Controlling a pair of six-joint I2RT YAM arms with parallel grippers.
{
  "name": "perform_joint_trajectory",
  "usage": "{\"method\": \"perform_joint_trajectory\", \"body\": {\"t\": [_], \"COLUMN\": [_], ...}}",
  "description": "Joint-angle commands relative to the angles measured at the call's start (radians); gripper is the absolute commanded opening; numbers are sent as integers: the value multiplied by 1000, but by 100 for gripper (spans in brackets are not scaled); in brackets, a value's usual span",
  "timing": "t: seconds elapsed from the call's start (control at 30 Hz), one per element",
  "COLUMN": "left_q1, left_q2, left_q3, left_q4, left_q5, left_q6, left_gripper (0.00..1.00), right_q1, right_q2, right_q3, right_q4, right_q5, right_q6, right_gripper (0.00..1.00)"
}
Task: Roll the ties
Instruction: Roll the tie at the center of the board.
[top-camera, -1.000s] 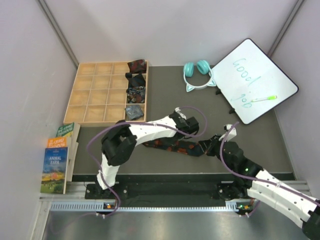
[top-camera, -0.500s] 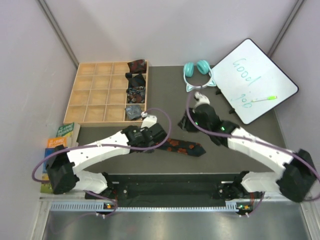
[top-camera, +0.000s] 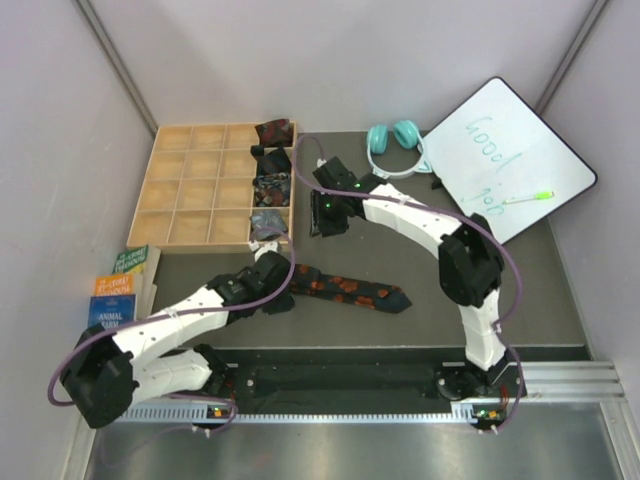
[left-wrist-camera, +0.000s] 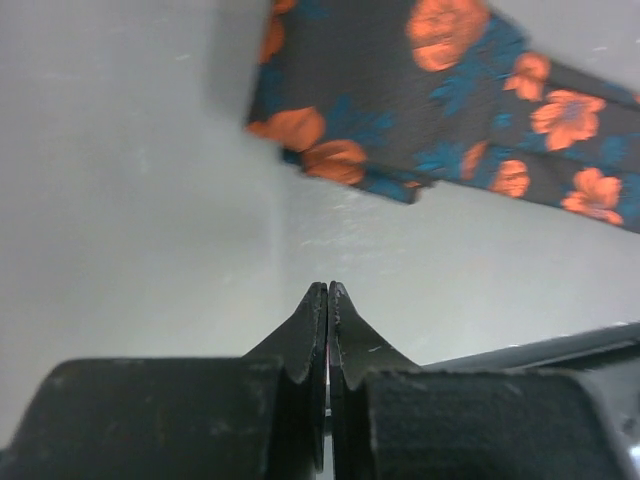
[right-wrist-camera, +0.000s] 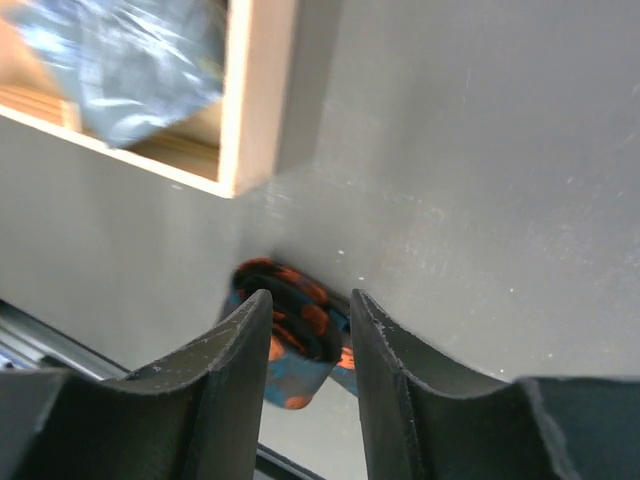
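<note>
One tie (top-camera: 350, 289) stretched flat mid-frame. Left gripper (left-wrist-camera: 328, 292) clenched on nothing beside its end; right gripper (right-wrist-camera: 308, 297) parted, empty, upper centre. Risks shoving fabric sideways: bunching, no roll.

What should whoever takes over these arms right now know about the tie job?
Left gripper: shut, empty, just short of the floral tie's end.
Right gripper: open, empty, by the tray's near right corner.
Done: four rolled ties sit in the tray's right column.
Left to do: the floral tie lies stretched on the mat; likely roll it next.
</note>
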Motion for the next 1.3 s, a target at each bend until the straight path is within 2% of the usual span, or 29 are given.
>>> {"method": "perform_joint_trajectory", "body": {"t": [0.0,0.3,0.87,1.03,1.27], "left_q1": [14,17,24,51,57], "left_q2": [39,151,253,297,348], "left_q3": [-2,24,78,87,125], "left_q4": [182,218,218,280,284], "left_q5": [96,105,21,37,4], "left_q6": [-12,-3,27,36,46], "left_gripper": [0,0,0,0,0], "right_q1": [-5,-7,25,30,30], "right_q2": [66,145,166,163,165], "right_q3": [88,56,4,-1,-6], "right_q4": [-91,-36,-20,-31,-42], "right_q5": [-80,-174,-201,-198,-200], "right_q6": [-4,20,37,40,50], "right_gripper": [36,30,22,21,20]}}
